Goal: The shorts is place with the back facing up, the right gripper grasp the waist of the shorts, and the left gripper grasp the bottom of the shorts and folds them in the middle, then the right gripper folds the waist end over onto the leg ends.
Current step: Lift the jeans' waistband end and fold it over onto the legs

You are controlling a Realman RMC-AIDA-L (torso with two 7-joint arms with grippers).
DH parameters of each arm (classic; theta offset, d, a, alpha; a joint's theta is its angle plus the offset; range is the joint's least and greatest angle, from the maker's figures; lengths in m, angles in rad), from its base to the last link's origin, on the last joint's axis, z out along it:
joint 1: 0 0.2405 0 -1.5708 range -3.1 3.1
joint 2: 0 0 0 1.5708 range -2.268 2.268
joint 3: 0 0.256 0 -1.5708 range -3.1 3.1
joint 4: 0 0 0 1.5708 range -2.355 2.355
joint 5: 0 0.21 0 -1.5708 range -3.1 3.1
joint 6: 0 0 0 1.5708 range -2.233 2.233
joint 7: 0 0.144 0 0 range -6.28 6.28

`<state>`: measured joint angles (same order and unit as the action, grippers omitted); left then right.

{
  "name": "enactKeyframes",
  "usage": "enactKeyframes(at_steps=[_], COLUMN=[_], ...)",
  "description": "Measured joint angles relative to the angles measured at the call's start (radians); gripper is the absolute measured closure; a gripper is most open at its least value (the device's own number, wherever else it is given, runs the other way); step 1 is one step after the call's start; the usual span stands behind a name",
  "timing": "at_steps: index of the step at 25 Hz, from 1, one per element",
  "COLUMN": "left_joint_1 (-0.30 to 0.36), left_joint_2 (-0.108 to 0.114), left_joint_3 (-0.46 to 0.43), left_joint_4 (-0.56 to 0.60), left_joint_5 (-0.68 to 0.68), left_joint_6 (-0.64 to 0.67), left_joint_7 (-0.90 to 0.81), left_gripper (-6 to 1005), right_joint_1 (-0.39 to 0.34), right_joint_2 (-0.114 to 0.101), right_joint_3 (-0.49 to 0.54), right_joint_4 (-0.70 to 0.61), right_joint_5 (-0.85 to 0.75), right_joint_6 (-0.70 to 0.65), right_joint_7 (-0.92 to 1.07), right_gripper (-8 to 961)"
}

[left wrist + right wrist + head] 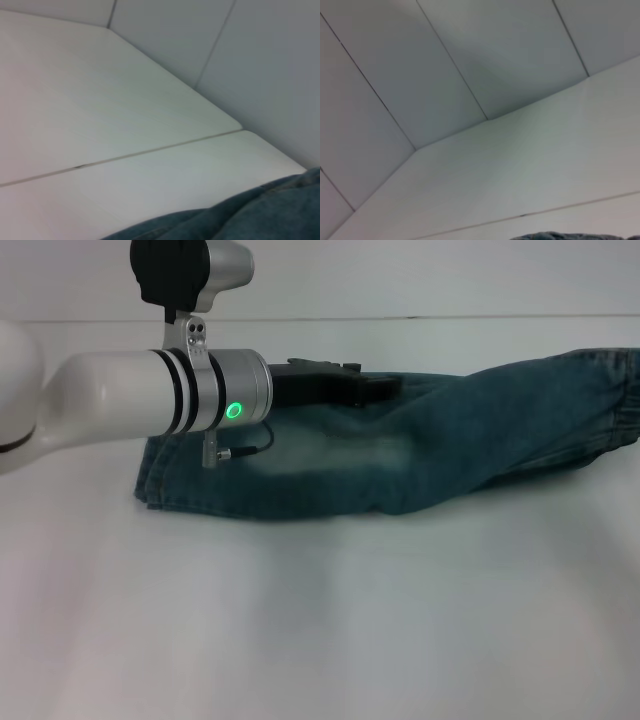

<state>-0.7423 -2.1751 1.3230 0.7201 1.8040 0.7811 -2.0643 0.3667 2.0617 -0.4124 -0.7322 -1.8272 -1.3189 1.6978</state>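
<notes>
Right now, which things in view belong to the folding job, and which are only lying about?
For the job:
shorts
left gripper, over the shorts

Not for the job:
table
wall panels
Nothing else lies about; the right gripper is out of view.

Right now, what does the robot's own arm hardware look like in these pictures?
The left arm is glossy white, ending in a silver cylindrical cuff with black rings, a round green light and a thin black cable. A black-and-silver camera housing sits above. The left end effector is black and angular. The right arm isn't visible.

Blue-green denim shorts [420, 455] partly on table, right end held up
</notes>
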Motion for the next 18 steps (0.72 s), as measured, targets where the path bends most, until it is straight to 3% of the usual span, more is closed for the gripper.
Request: enactKeyframes(at_steps=[5, 14, 17, 18], left_joint_1=[-0.018, -0.057, -0.058, -0.058], left_joint_2=[0.000, 0.000, 0.000, 0.000], left_joint_3=[0.081, 0.331, 0.373, 0.373], left_joint_4=[-0.042, -0.105, -0.109, -0.109], left_joint_5=[-0.005, -0.005, -0.010, -0.010], left_joint_6=[-0.120, -0.340, -0.367, -0.367], left_joint_7=[-0.043, -0.194, -0.228, -0.228], left_gripper=[432, 646, 875, 890], right_joint_1=[0.001, 0.011, 0.016, 0.018], right_joint_2=[0.000, -0.001, 0.000, 0.001], right_joint_3=[-0.005, -0.070, -0.104, -0.119], right_joint_4=[-0.042, -0.141, -0.194, -0.216], right_joint_5=[-0.001, -0.001, -0.001, -0.001], right_joint_6=[-0.008, -0.009, -0.010, -0.010], right_joint_7=[0.024, 0.096, 0.129, 0.142], right_gripper=[869, 859, 856, 855])
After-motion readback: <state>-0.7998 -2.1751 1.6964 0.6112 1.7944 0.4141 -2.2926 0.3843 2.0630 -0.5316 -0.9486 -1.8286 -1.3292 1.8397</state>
